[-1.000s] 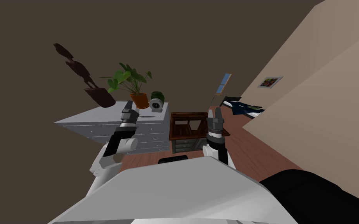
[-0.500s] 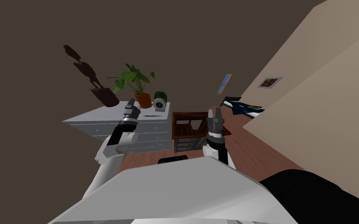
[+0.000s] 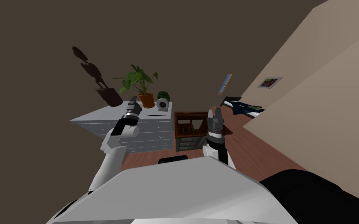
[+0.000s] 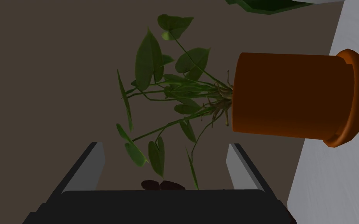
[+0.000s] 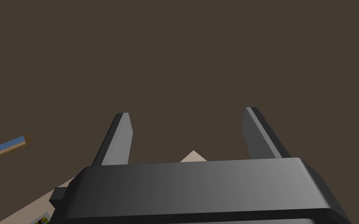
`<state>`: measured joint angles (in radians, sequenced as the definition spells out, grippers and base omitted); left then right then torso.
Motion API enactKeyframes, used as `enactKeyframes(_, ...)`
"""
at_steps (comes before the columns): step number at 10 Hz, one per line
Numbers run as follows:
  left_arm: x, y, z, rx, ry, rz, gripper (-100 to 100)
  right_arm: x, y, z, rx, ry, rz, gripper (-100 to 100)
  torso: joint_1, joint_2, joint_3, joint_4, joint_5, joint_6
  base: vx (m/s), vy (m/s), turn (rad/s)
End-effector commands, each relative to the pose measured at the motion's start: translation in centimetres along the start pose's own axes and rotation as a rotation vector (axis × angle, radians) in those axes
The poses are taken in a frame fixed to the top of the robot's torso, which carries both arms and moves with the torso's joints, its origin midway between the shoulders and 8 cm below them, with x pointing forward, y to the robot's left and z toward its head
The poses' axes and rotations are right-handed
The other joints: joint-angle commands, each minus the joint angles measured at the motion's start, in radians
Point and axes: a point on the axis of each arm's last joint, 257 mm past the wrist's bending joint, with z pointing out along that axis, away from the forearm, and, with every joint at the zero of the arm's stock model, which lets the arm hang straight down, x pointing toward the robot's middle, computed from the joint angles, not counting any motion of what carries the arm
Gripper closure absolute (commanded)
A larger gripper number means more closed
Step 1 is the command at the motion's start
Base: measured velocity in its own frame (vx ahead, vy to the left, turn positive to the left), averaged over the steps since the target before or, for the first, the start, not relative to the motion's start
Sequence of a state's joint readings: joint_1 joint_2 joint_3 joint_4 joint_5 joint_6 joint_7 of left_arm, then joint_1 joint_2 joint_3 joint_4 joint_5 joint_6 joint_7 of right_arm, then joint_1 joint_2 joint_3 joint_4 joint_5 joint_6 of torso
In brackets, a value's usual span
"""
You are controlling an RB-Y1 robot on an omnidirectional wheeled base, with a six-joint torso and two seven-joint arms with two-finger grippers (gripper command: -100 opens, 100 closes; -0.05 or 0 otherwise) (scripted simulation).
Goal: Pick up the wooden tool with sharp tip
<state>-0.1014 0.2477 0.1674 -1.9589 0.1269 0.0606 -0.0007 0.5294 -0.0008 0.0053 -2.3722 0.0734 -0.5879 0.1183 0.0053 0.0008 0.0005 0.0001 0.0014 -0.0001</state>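
Observation:
The tool (image 3: 156,115) is a thin dark sliver lying flat on the white dresser top (image 3: 108,115), just in front of the small round clock (image 3: 162,104). My left gripper (image 3: 133,101) hovers over the dresser, left of the tool and close to the orange plant pot (image 3: 147,100). In the left wrist view that gripper (image 4: 167,163) is open, facing the plant's leaves (image 4: 163,81) with the pot (image 4: 299,97) off to one side; nothing is between the fingers. My right gripper (image 3: 215,114) is held up near the brown desk, open (image 5: 184,132) and empty.
A dark carved statue (image 3: 97,77) stands at the dresser's back left. A dark green object (image 3: 163,95) sits behind the clock. A brown wooden desk (image 3: 192,124) stands right of the dresser. A bed (image 3: 243,107) lies further right along the beige wall.
My left arm has reached forward and up over the dresser toward the plant pot. The whole view slid right, so my head camera has moved. The right arm has held still.

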Motion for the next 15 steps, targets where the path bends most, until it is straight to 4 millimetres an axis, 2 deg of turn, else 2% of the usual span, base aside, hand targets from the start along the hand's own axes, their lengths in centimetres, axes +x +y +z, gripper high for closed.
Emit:
enactKeyframes(1,0.2,-0.2,0.9,-0.003,0.003,-0.007,-100,0.0,0.0,0.0,0.0,0.0,0.0,0,0.0,0.0,0.0,0.0,0.0,0.0,-0.018,0.052,-0.006)
enactKeyframes(2,-0.4,1.2,2.1,-0.049,-0.007,-0.029,-100,0.0,0.0,0.0,0.0,0.0,0.0,0,-0.002,0.0,0.0,0.0,0.0,0.0,-0.037,0.102,0.007)
enactKeyframes(3,0.0,0.5,2.9,-0.046,-0.002,-0.035,-100,0.0,0.0,0.0,0.0,0.0,0.0,0,0.001,0.001,0.0,0.0,0.0,0.0,-0.03,0.1,-0.009)
enactKeyframes(4,-0.7,1.9,3.7,-0.086,-0.014,-0.058,-100,0.0,0.0,0.0,0.0,0.0,0.0,0,0.001,0.001,0.0,0.0,0.0,0.0,-0.029,0.113,0.0)
enactKeyframes(6,-0.1,1.2,4.9,-0.094,-0.006,-0.066,-100,0.0,0.0,0.0,0.0,0.0,0.0,0,0.001,0.0,0.0,0.0,0.0,0.0,-0.013,0.073,-0.004)
enactKeyframes(7,-0.5,2.4,5.9,-0.133,-0.018,-0.094,-100,0.0,0.0,0.0,0.0,0.0,0.0,0,-0.002,0.0,0.0,0.0,0.0,0.0,-0.021,0.08,0.01)
enactKeyframes(8,0.0,1.5,6.8,-0.13,-0.011,-0.1,-100,0.0,0.0,0.0,0.0,0.0,0.0,0,-0.001,0.0,0.0,0.0,0.0,0.0,-0.017,0.084,-0.006)
enactKeyframes(9,0.0,1.8,6.8,-0.144,-0.011,-0.1,-100,0.0,0.0,0.0,0.0,0.0,0.0,0,-0.001,0.0,0.0,0.0,0.0,0.0,-0.005,0.042,-0.006)
enactKeyframes(10,-0.3,2.9,7.8,-0.183,-0.021,-0.13,-100,0.0,0.0,0.0,0.0,0.0,0.0,0,-0.003,-0.001,0.0,0.0,0.0,0.0,-0.018,0.089,0.012)
enactKeyframes(11,0.2,2.1,8.6,-0.184,-0.014,-0.136,-100,0.0,0.0,0.0,0.0,0.0,0.0,0,0.0,0.0,0.0,0.0,0.0,0.0,-0.017,0.092,-0.007)
enactKeyframes(12,0.2,2.5,8.5,-0.199,-0.014,-0.136,-100,0.0,0.0,0.0,0.0,0.0,0.0,0,0.0,0.0,0.0,0.0,0.0,0.0,-0.006,0.04,-0.006)
enactKeyframes(13,0.1,3.4,9.5,-0.237,-0.022,-0.168,-100,0.0,0.0,0.0,0.0,0.0,0.0,0,-0.003,0.0,0.0,0.0,0.0,0.0,-0.027,0.084,0.014)
enactKeyframes(15,0.5,3.2,10.2,-0.257,-0.016,-0.173,-100,0.0,0.0,0.0,0.0,0.0,0.0,0,-0.001,0.0,0.0,0.0,0.0,0.0,-0.006,0.058,-0.007)
